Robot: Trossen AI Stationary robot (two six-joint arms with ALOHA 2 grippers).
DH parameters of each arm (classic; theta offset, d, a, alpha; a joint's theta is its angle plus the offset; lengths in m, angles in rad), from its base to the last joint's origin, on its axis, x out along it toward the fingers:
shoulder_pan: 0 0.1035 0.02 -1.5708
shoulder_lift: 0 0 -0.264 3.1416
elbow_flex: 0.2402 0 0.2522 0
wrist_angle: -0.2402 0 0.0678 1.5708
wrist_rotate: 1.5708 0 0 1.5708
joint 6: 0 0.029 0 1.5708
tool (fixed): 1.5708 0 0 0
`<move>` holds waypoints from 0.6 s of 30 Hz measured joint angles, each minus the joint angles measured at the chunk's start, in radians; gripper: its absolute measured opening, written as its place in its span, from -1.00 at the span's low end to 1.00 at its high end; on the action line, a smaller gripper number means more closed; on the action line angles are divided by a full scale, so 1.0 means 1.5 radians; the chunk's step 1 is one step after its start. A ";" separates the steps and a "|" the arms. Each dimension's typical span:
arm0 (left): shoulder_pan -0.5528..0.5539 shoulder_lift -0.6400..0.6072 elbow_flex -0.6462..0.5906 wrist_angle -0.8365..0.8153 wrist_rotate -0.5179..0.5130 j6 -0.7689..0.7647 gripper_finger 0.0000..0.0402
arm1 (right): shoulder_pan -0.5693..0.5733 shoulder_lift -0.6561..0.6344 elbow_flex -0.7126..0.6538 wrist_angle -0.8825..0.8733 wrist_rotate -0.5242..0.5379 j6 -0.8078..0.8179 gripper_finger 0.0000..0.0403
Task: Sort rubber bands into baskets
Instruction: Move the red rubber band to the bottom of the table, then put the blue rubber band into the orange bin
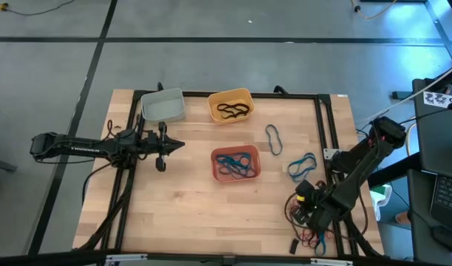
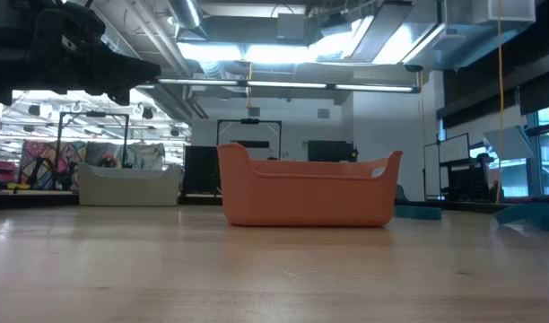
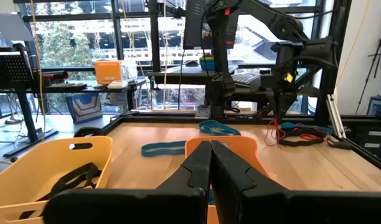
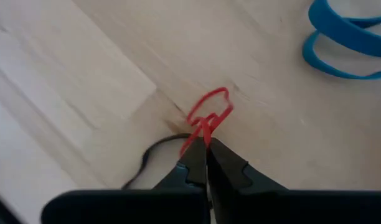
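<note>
Presently: right gripper (image 4: 206, 163) pinching 1 red band (image 4: 209, 115) low over the table's near-right corner. Left gripper (image 3: 210, 163) pressed together, idle beside the grey basket (image 1: 164, 105). Risk: thin pinch may slip; a black band (image 4: 154, 152) alongside may snag.

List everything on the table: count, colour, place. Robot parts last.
Grey-white basket: one, far left corner, empty.
Yellow-orange basket: one, far edge centre, holding black bands.
Salmon-red basket: one, table centre, holding blue bands.
Loose blue bands: a few, right of the salmon-red basket, one more further back.
Band pile: mixed colours, count unclear, near right corner.
Red band: one, pinched in the right gripper.
Left gripper: shut, empty, near the grey-white basket.
Right gripper: shut, low over the band pile.
</note>
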 joint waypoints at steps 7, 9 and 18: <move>0.000 0.000 0.000 0.000 0.000 -0.001 -0.97 | 0.002 0.052 0.000 -0.036 -0.041 0.048 -0.90; 0.000 0.000 0.000 0.000 0.000 -0.002 -0.97 | 0.002 0.054 -0.001 -0.038 -0.051 0.054 -0.79; 0.000 0.000 0.000 0.001 0.000 -0.007 -0.97 | 0.002 0.025 -0.001 -0.044 0.015 0.082 -0.22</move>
